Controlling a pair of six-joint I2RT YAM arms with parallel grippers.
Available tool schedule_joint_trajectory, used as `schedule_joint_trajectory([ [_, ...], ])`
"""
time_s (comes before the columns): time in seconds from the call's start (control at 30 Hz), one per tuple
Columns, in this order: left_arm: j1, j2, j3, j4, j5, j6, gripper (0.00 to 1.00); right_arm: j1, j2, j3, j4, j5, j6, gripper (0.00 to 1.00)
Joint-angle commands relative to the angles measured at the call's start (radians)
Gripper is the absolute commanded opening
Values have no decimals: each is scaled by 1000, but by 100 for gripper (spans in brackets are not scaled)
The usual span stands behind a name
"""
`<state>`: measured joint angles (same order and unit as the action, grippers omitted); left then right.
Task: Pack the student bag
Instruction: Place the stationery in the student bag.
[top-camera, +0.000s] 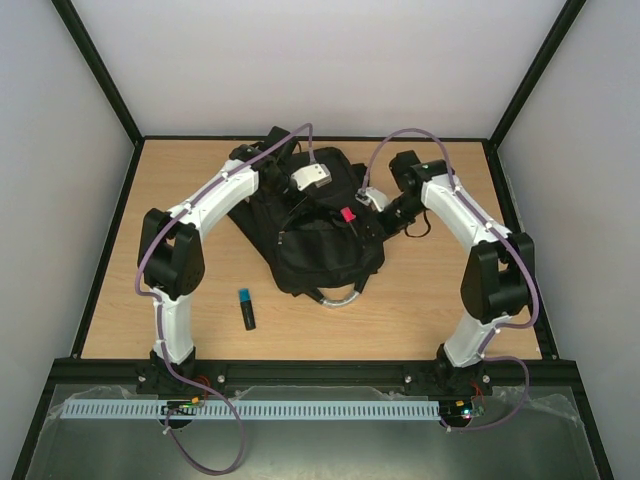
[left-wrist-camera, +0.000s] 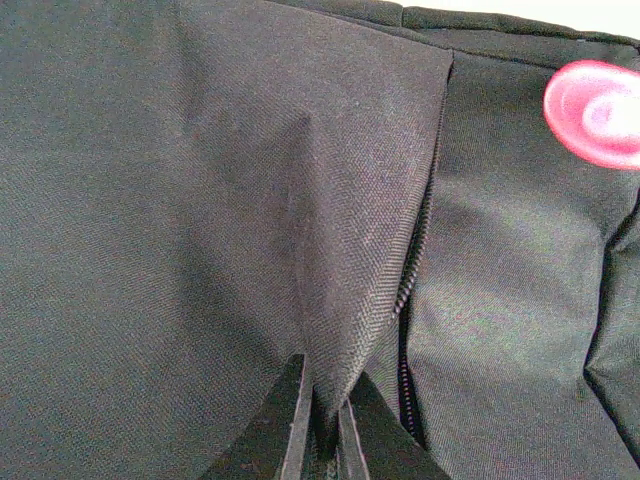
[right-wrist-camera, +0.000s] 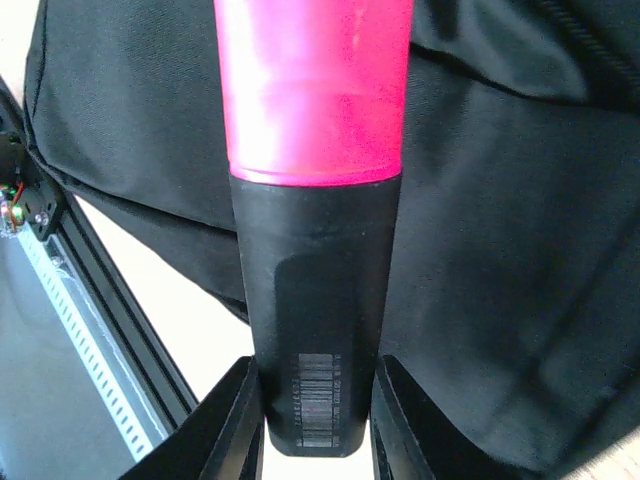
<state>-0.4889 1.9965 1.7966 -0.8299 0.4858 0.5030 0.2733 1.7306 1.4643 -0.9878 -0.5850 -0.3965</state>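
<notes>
The student bag is a large black backpack lying in the middle of the table, its grey loop handle toward the near side. My left gripper is over its upper part. In the left wrist view it is shut on a raised fold of the bag's fabric beside the zipper. My right gripper is shut on a black highlighter with a pink cap and holds it over the bag. In the right wrist view the highlighter sits between the jaws of that gripper, pink end pointing away.
A black marker with a blue cap lies on the wooden table left of the bag's near end. A black frame rail runs along the near edge. Grey walls enclose the table on three sides.
</notes>
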Motion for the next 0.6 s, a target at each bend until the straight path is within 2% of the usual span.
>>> schedule_joint_trajectory([
  [0.0, -14, -23, 46, 38, 54, -6, 2, 45, 44, -17, -22, -22, 63, 23],
  [0.23, -26, -41, 39, 29, 22, 11, 2, 69, 93, -6, 35, 12, 136, 23],
  [0.57, -28, -73, 14, 12, -18, 44, 2, 98, 221, 157, 64, 50, 209, 23],
])
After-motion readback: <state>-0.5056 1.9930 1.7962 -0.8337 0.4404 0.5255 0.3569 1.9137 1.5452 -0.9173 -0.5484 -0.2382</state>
